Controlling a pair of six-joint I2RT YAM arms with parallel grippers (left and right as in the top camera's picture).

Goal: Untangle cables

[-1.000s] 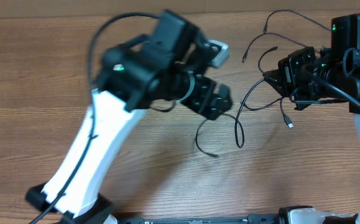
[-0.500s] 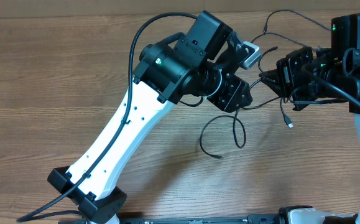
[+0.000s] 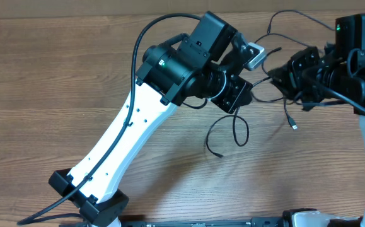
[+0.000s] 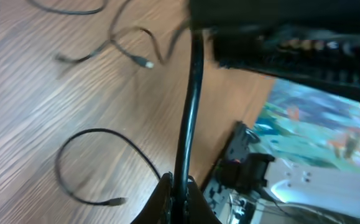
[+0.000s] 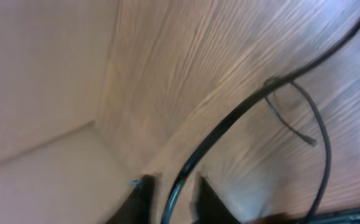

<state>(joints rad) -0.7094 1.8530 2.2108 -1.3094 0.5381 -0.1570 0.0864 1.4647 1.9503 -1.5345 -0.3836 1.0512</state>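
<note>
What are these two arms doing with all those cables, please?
They are untangling thin black cables on a wooden table. The left gripper is shut on one cable, which runs straight out from it. The right gripper is open, with a strand passing between its fingers. Another loop lies loose on the table.

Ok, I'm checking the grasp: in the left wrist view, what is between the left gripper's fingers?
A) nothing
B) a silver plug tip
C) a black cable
C: the left gripper is pinched shut on a black cable that runs up from its fingertips.
</note>
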